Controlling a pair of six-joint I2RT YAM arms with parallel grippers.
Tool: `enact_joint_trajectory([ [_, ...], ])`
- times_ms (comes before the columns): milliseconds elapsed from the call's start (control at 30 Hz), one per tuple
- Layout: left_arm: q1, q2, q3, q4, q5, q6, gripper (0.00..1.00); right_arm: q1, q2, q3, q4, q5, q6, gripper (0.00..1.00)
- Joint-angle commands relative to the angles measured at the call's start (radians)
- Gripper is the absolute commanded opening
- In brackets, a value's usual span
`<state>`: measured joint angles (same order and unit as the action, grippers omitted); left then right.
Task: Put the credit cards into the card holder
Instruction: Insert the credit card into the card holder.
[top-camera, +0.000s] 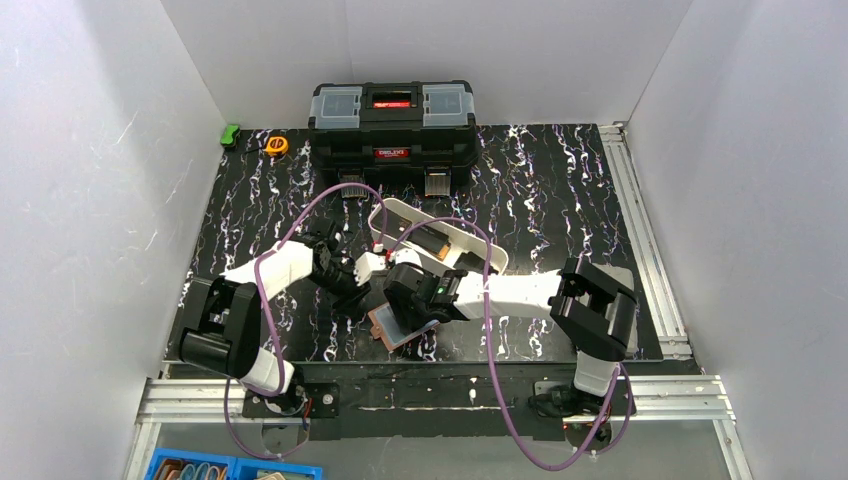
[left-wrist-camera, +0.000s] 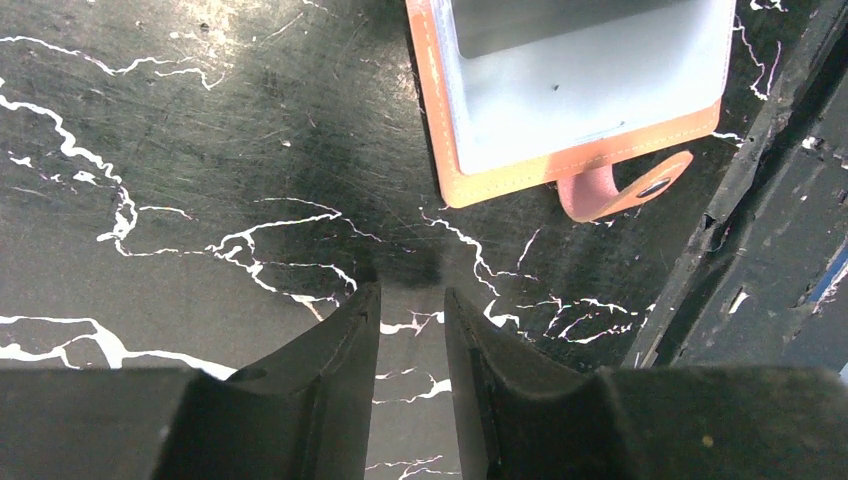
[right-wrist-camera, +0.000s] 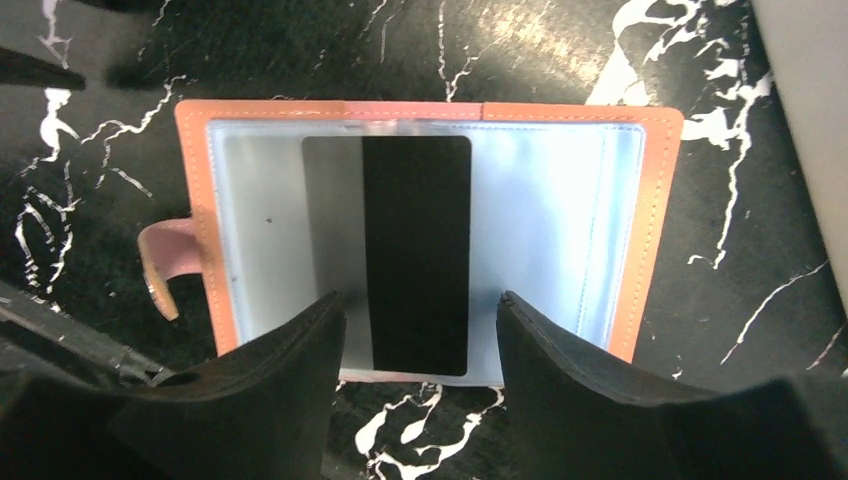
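My right claw (right-wrist-camera: 420, 297) hangs released, fingers spread to either side of a dark card (right-wrist-camera: 415, 250) lying on the open wallet (right-wrist-camera: 655, 200) just ahead of and below the tips. I cannot tell whether the card sits inside the clear sleeve or on top of it. My left claw (left-wrist-camera: 410, 290) is slightly parted and holds nothing, with the wallet's corner ahead to its right on the worktop (left-wrist-camera: 150, 150). I would nudge the card squarely along its sleeve, pressing lightly so the wallet doesn't skid.
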<state>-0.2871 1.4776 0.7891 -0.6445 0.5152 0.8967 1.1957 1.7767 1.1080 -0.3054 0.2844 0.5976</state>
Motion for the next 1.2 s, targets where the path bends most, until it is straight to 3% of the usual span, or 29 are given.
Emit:
enact_joint_trajectory([
  [0, -0.012, -0.003, 0.024, -0.021, 0.043, 0.004, 0.29, 0.022, 0.022, 0.013, -0.094, 0.081, -0.032, 0.65],
  [367, -0.054, -0.014, 0.028, -0.025, 0.068, -0.037, 0.29, 0.027, -0.047, -0.080, 0.096, -0.013, -0.071, 0.62],
  [833, -0.134, -0.015, -0.015, 0.013, 0.006, -0.056, 0.29, 0.027, -0.125, -0.167, 0.238, -0.076, -0.080, 0.38],
  [1167, -0.136, -0.021, -0.042, 0.039, -0.001, -0.073, 0.29, 0.027, -0.117, -0.180, 0.352, -0.162, -0.102, 0.35],
])
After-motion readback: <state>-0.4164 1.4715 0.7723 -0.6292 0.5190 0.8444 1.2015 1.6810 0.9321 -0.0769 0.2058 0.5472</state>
